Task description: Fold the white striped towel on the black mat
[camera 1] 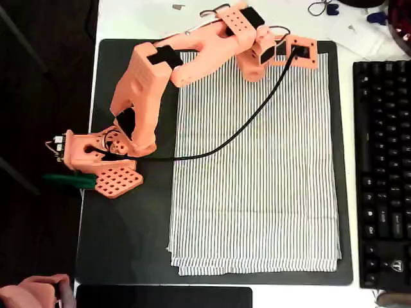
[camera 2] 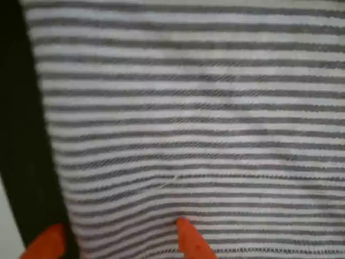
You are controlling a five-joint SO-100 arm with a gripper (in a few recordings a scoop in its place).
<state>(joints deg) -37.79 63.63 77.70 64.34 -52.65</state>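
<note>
Hovering at the mat's (camera 1: 128, 237) two o'clock corner, the open claw (camera 2: 121, 240) is straddling the towel's (camera 1: 257, 173) edge, the cloth lying flat, running toward six o'clock.

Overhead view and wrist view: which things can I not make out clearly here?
- Pincer, wrist view: the bottom edge cuts off all but two orange tips.
- White striped towel, overhead view: arm covers its top left corner.
- Keyboard, overhead view: cut off at the right edge.
</note>
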